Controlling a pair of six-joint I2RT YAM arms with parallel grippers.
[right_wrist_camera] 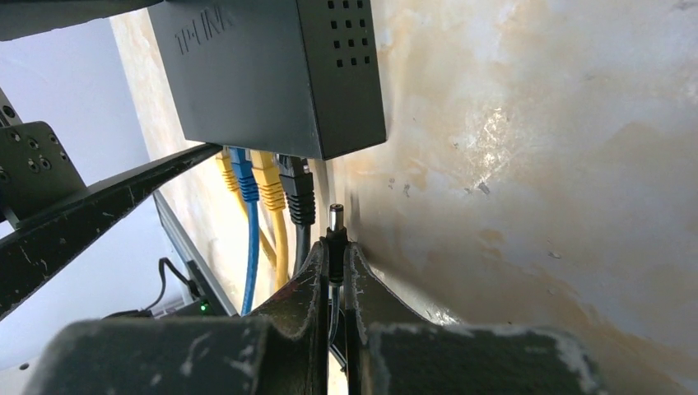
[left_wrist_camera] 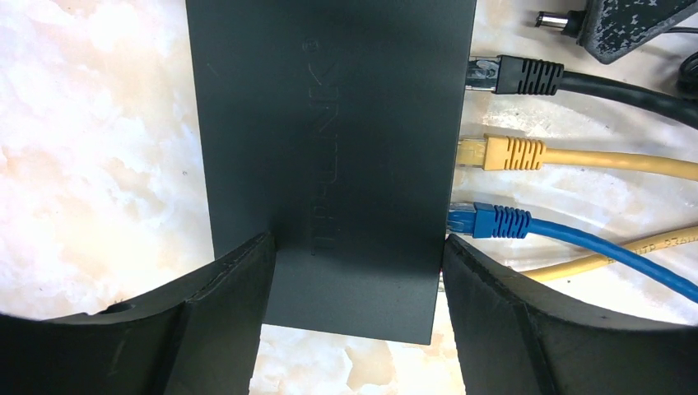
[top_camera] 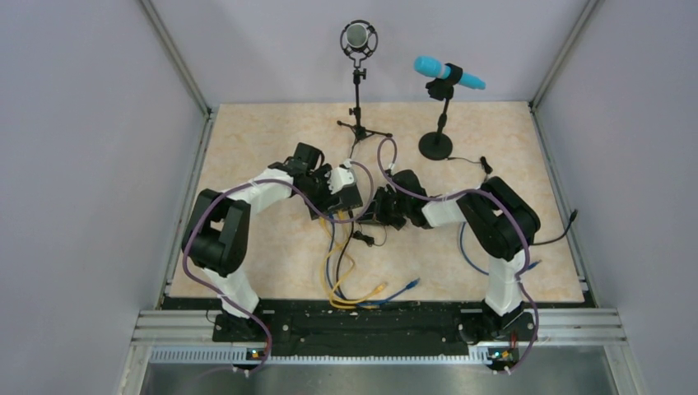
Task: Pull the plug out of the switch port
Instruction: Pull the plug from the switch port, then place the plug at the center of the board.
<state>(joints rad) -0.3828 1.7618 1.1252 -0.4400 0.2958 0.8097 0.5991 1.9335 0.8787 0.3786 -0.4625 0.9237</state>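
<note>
- Jaws of left gripper (left_wrist_camera: 358,251) stand open at flat black rectangular switch box (left_wrist_camera: 329,123).
- Right gripper (right_wrist_camera: 336,255) pinches small black metal-tipped barrel plug (right_wrist_camera: 335,220), out of the box, at 6 o'clock below its cable edge.
- Blue network cable (left_wrist_camera: 576,234) is plugged in there.

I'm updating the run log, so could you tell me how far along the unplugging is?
Done: the power plug is out, its tip clear of the switch. In hand: the right gripper pinches that plug; the left gripper is open at the switch. Left: probably only releasing the plug. Four network cables are plugged in, untouched.
</note>
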